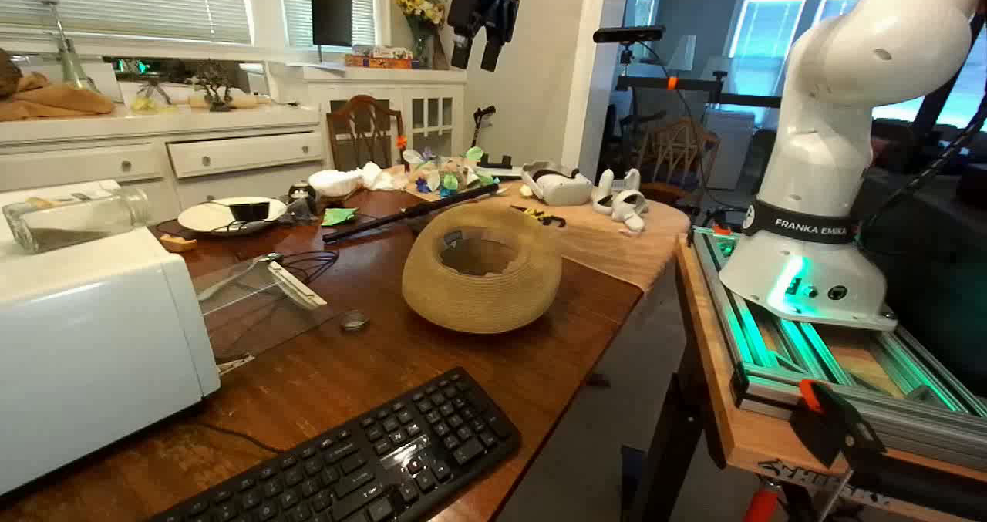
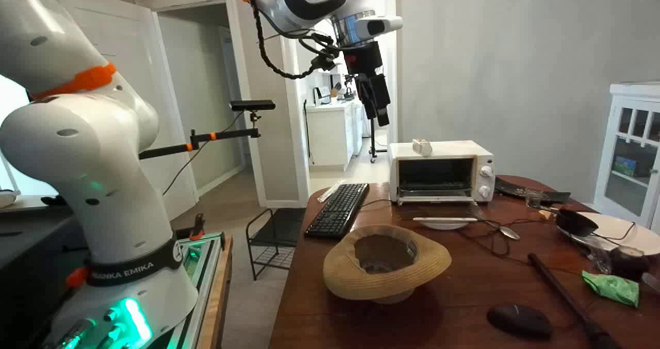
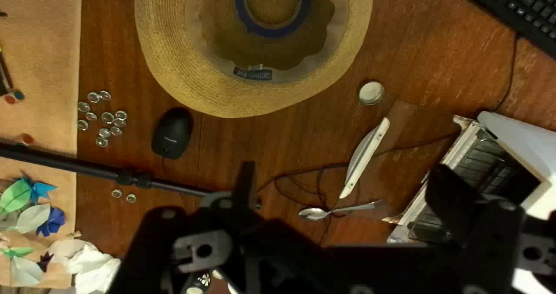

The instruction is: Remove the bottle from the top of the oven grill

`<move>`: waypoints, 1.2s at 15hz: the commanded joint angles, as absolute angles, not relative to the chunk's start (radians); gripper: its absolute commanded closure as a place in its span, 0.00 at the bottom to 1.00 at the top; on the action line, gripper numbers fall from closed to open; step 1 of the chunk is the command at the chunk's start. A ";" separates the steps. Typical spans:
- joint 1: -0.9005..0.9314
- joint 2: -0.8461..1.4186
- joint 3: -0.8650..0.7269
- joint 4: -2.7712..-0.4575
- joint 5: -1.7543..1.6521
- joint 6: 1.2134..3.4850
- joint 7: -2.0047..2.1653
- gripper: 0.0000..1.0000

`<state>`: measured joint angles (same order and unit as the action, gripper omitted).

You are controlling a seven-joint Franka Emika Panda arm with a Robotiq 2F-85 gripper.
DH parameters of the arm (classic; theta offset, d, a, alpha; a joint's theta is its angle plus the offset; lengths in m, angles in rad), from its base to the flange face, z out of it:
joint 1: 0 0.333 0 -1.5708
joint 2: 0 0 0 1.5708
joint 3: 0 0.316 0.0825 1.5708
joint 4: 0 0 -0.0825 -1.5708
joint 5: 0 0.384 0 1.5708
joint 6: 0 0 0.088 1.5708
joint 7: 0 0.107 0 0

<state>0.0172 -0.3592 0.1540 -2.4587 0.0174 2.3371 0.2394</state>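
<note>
The bottle (image 1: 73, 217) lies on its side on top of the oven (image 1: 85, 337), at the left of an exterior view, where the frame edge cuts the oven off; whether the bottle holds anything is unclear. The wrist view shows the oven only in part, at the right, behind a finger of the gripper (image 3: 345, 183). Though dark and blurred along the bottom of that view, the gripper has its fingers wide apart. In both exterior views it hangs high in the frame, well apart from the bottle.

The bottle is clear and boxy, with a round neck. The oven is smooth, white and round-edged; its door (image 1: 258, 302), a clear pane with a white handle (image 3: 365, 157), is lowered and juts out over the glossy wooden table (image 1: 308, 368). A hat (image 1: 482, 291) of woven straw rests crown down near the middle of an exterior view, with a black keyboard (image 1: 370, 460) lower in that frame, cut off by the bottom edge. In the wrist view a spoon (image 3: 313, 214) lies near the door.
</note>
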 commanded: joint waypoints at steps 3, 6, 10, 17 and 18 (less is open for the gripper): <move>0.028 -0.359 0.143 -2.457 0.012 2.334 0.243 0.00; 0.028 -0.359 0.143 -2.457 0.012 2.334 0.243 0.00; 0.027 -0.324 0.148 -2.420 0.025 2.330 0.280 0.00; 0.049 -0.176 0.159 -2.266 0.139 2.292 0.424 0.00; 0.053 -0.140 0.167 -2.227 0.154 2.263 0.484 0.00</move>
